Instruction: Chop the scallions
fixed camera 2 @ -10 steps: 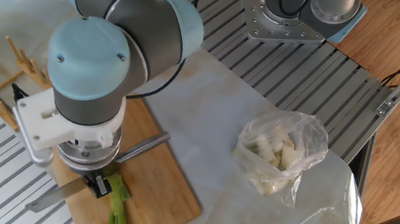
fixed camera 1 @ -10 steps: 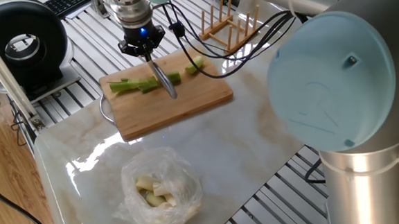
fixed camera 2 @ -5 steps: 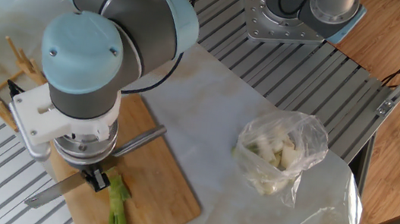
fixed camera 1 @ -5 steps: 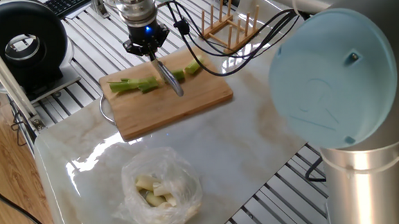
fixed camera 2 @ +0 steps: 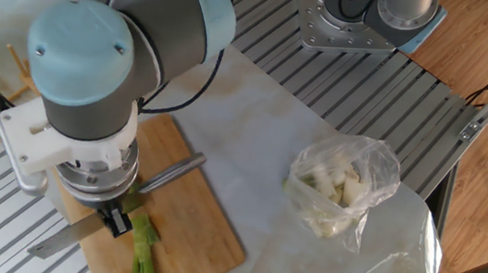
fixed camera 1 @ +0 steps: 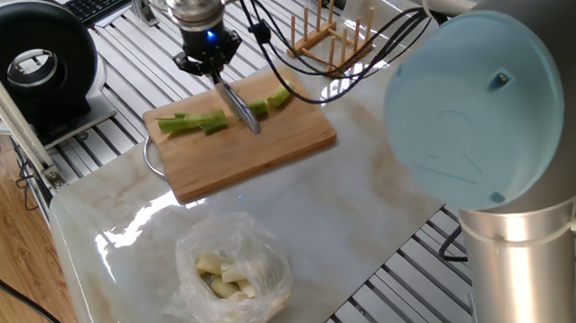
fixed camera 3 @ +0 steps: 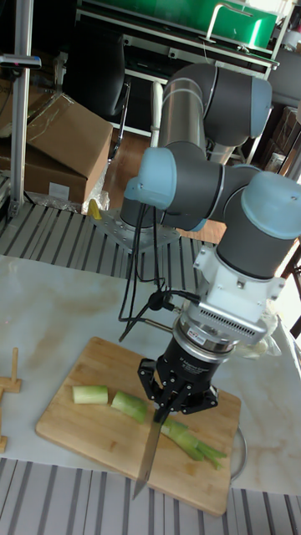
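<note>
The end effector [fixed camera 3: 178, 399] pinches a knife [fixed camera 3: 150, 452] above scallions [fixed camera 3: 132, 406] lying partly chopped on the cutting board [fixed camera 1: 277, 142]. Loose round chunks could roll or skid under a slanted blade, spoiling the next cut.

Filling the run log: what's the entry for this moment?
gripper: shut on steel knife | light-green scallions: partly chopped, chunks on wooden cutting board | blade over stalk

The scallions [fixed camera 3: 134, 405] lie flat below the gripper [fixed camera 3: 177, 393]: two short cut chunks to one side, the leafy length on the other.
</note>
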You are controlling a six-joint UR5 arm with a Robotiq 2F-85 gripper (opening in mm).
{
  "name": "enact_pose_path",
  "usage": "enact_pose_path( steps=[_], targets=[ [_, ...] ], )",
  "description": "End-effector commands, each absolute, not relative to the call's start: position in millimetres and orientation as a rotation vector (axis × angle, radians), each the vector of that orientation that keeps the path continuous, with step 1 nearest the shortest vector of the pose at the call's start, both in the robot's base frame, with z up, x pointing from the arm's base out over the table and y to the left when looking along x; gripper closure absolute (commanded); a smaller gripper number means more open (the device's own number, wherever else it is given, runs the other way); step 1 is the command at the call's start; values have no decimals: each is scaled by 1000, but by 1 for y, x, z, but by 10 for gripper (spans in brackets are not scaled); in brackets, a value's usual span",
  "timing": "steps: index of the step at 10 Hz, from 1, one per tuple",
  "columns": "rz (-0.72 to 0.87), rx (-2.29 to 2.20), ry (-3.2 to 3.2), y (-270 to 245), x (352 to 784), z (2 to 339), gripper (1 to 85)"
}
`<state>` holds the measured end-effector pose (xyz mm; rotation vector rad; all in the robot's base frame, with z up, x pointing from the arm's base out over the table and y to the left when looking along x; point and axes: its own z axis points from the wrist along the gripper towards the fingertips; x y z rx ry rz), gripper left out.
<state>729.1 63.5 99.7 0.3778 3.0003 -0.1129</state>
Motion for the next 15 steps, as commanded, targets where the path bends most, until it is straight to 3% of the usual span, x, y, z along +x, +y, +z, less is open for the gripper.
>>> enact_pose_path(
  steps=[1, 6, 15],
  targets=[
    [-50, 437, 3002, 93, 736, 117, 847],
    [0, 519, 2977, 128, 744, 115, 847],
    [-20, 533, 2972, 128, 739, 95, 847]
  ],
)
